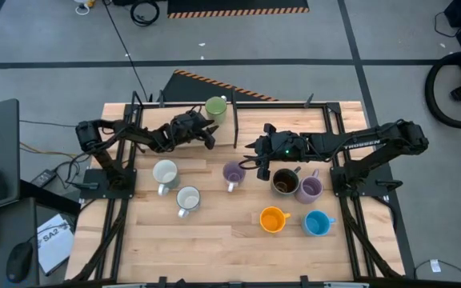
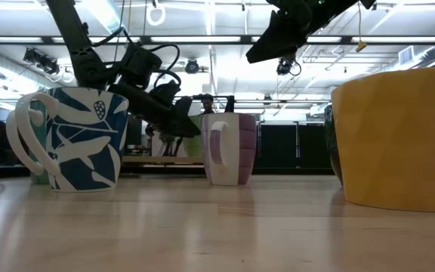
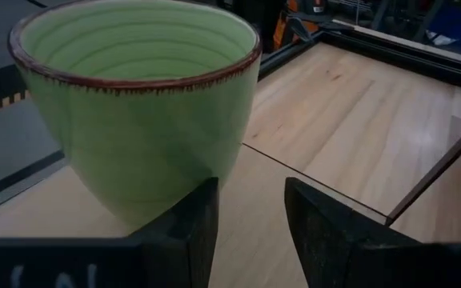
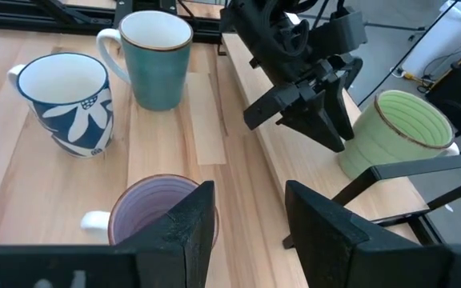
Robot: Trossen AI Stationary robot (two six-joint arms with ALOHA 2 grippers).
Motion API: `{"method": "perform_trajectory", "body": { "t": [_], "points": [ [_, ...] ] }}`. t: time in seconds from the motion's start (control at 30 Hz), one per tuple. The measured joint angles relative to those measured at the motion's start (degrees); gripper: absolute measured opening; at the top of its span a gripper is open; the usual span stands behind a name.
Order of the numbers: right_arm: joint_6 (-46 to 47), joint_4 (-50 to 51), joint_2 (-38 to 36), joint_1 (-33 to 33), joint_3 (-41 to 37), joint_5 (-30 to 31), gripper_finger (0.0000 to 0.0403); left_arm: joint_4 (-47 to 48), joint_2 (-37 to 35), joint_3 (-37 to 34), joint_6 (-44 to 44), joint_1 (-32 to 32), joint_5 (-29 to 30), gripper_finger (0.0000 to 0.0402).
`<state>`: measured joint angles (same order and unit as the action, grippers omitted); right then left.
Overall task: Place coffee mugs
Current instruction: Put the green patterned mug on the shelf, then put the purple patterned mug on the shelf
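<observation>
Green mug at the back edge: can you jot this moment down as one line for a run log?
left gripper: partly open, beside green mug, not holding | right gripper: empty, above lilac mug | green mug: upright at table's back edge

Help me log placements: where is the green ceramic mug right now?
In the high view, the green ceramic mug stands at the table's far edge, left of centre, just beyond the partly open left gripper.

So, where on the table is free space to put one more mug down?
The widest bare wood lies along the near edge, below the two white mugs and left of the orange mug. It is crowded on the right, where the dark brown mug, a lilac mug and the blue mug cluster together.
</observation>
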<state>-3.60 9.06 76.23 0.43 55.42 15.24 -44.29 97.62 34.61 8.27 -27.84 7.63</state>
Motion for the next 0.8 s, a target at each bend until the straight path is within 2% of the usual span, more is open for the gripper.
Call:
{"method": "perform_trajectory", "body": {
  "t": [0.4,0.53,0.67,0.8],
  "points": [
    [0.00,0.00,0.00,0.00,0.00,0.09,0.0159,-0.07,-0.01,0.00,-1.15,-1.35,-0.16,0.0150],
    [0.00,0.00,0.00,0.00,0.00,0.11,0.0159,0.01,-0.01,0.00,-0.03,-0.55,-3.06,0.0150],
    [0.03,0.02,0.00,0.00,0.00,0.11,0.0159,0.55,-0.34,0.00,-3.01,1.05,-4.06,0.0150],
    [0.35,0.09,0.00,0.00,0.00,0.11,0.0159,4.18,-3.51,0.11,-4.13,2.19,-5.33,0.0150]
  ]
}}
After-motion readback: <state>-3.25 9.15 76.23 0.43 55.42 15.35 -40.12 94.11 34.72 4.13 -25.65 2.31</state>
